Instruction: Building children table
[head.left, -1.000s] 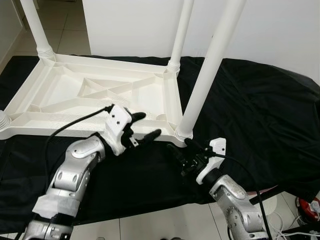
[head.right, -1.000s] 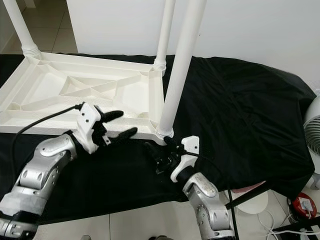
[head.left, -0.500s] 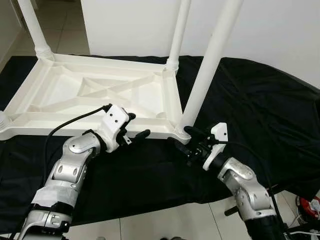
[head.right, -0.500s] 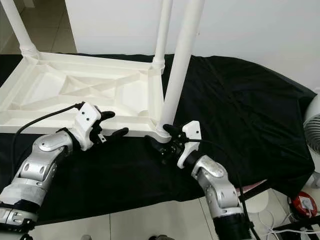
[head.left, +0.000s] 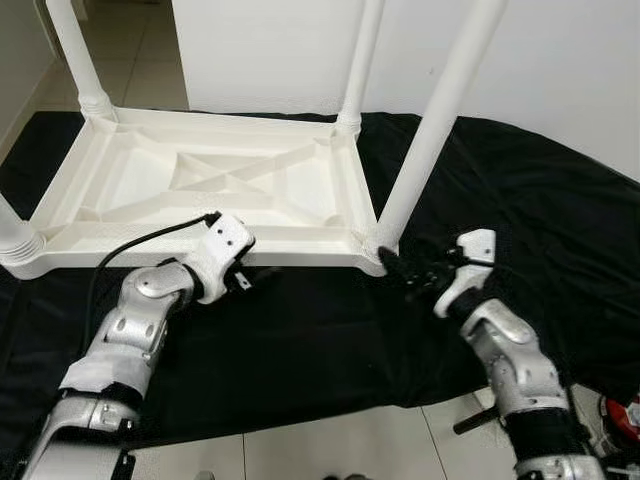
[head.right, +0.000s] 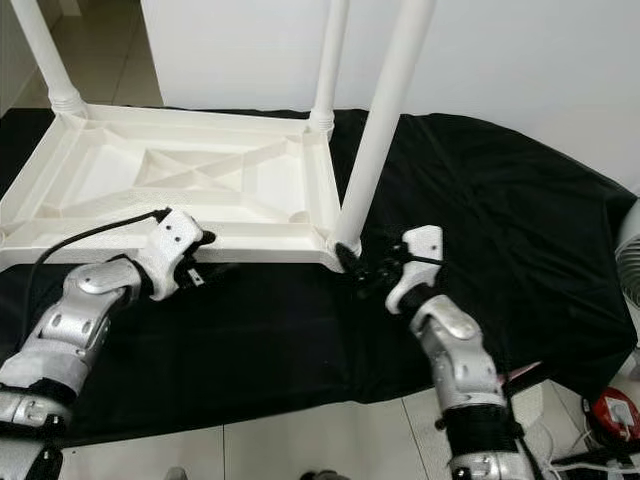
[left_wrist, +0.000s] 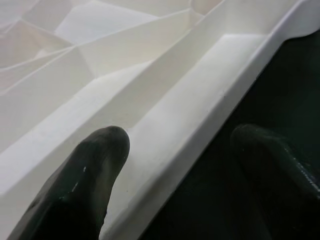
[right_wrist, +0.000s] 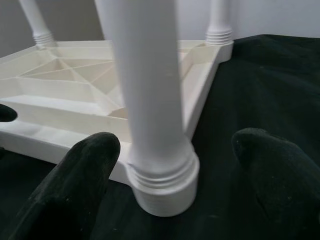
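Note:
The white plastic table (head.left: 130, 190) lies upside down on a black cloth, its legs pointing up. My left gripper (head.left: 246, 276) is open at the table's near rim (left_wrist: 200, 115). One of its fingers (left_wrist: 80, 185) is over the inner ledge and the other is outside above the cloth. My right gripper (head.left: 397, 270) is open at the near right corner. Its fingers (right_wrist: 75, 185) stand apart on either side of the ribbed base of the near right leg (right_wrist: 150, 90), not touching it.
The black cloth (head.left: 520, 180) covers the low surface and drops to tiled floor (head.left: 330, 450) at the front. Three more legs rise at the far left (head.left: 80, 60), far right (head.left: 360, 60) and near left (head.left: 15, 235). A white wall (head.left: 280, 50) stands behind.
My right gripper has moved forward to the near right leg's base and now straddles it. My left gripper has moved down onto the table's near rim. The camera has shifted slightly.

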